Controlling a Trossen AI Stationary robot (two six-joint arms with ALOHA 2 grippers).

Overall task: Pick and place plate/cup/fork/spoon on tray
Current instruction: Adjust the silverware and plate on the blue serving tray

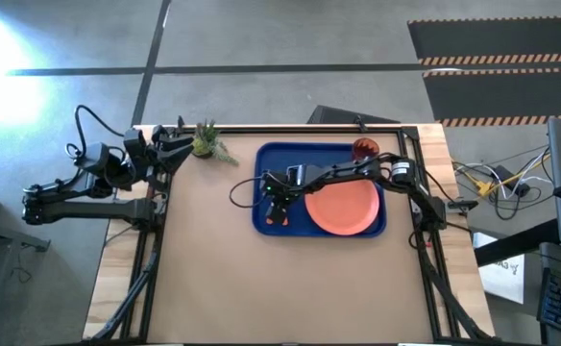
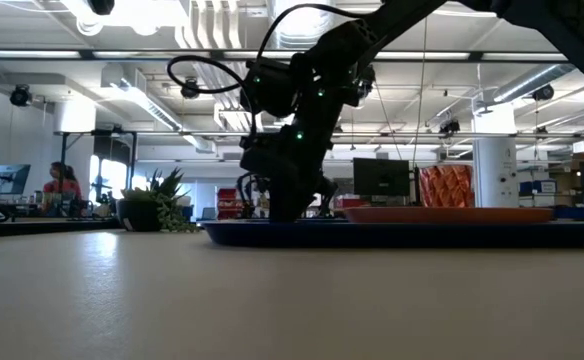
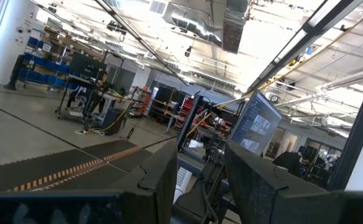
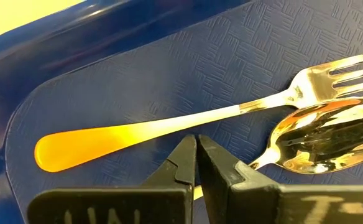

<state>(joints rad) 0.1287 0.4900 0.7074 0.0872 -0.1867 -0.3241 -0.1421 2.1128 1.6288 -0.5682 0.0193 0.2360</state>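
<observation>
We note the right tool (image 4: 197,163) shut and empty over the spoon (image 4: 321,142) handle: light, stiff, slick metal, best gripped mid-handle.

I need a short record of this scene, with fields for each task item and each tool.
tray: blue, on the table
plate: on the tray's right part
cup: at the tray's far right corner
fork: lying flat on the tray floor
spoon: beside the fork, handle beneath the fingers
right tool: low over the tray, shut and empty
left tool: parked at the table's far left corner
</observation>
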